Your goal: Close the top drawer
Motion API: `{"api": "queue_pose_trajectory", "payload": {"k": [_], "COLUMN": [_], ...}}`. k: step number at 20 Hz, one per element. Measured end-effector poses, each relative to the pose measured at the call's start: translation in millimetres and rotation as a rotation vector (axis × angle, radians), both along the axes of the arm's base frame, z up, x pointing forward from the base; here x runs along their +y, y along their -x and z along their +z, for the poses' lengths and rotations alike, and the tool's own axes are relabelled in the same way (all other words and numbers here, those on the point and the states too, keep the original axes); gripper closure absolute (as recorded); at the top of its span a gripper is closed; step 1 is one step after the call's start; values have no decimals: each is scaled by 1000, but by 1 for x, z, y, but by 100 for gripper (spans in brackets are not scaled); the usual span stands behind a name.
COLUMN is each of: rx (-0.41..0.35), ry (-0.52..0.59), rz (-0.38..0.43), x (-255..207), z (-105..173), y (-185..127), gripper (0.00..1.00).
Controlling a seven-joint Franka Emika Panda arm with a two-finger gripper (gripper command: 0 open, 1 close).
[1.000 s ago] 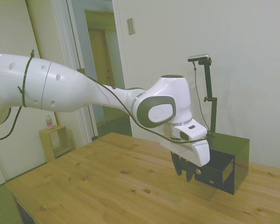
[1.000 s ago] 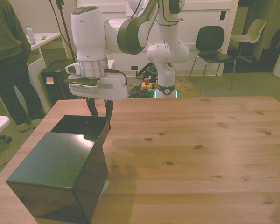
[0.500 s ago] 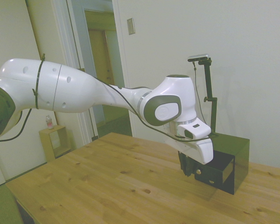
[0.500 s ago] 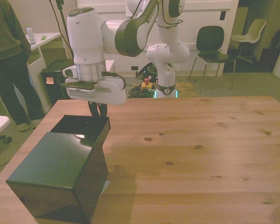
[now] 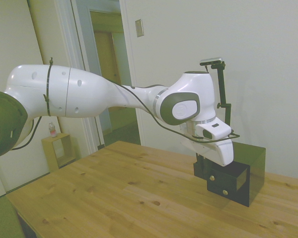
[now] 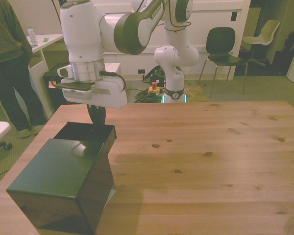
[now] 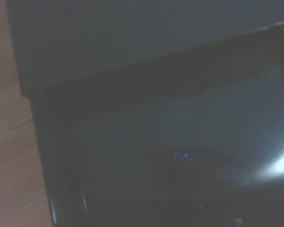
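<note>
Wooden table (image 6: pixel 210 147) fills both wide views, with a doorway and pale walls behind it in the side view and, in the front view, chairs (image 6: pixel 221 49) and a person (image 6: pixel 12 63) standing off the front view's left. At the front view's left end of the table sits the black cabinet (image 6: pixel 59 186), a glossy box. From its face the top drawer (image 6: pixel 88 133) stands pulled out toward the arm, its open tray visible from above, while the two lower drawers (image 5: pixel 227 186) sit flush, their small silvery knobs showing in the side view.

White Franka arm (image 5: pixel 89 94) reaches across and its gripper (image 6: pixel 98 113) hangs just at the drawer's outer end. Whether it touches the drawer front cannot be told, but the fingers are closed. The wrist view shows only the cabinet's top, dark drawer interior (image 7: pixel 180 156) and a strip of table.

Risks, as a judgement: if the fingers sit above the front lip they may dip into the tray and jam; an off-centre push could skew the drawer in its slot; a hard push could slide the light cabinet along the table rather than shut the drawer
</note>
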State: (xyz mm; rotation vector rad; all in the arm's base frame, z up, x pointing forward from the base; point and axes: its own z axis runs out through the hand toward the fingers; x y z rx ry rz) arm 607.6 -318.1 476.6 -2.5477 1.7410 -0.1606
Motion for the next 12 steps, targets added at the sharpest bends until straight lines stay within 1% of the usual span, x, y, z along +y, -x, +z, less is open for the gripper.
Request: {"api": "queue_pose_trajectory", "payload": {"k": [6, 12], "rx": [-4, -7], "ry": [0, 16], "rz": [-21, -14], "x": [-11, -11], "z": [2, 6], "y": [-18, -39], "gripper": [100, 100]}}
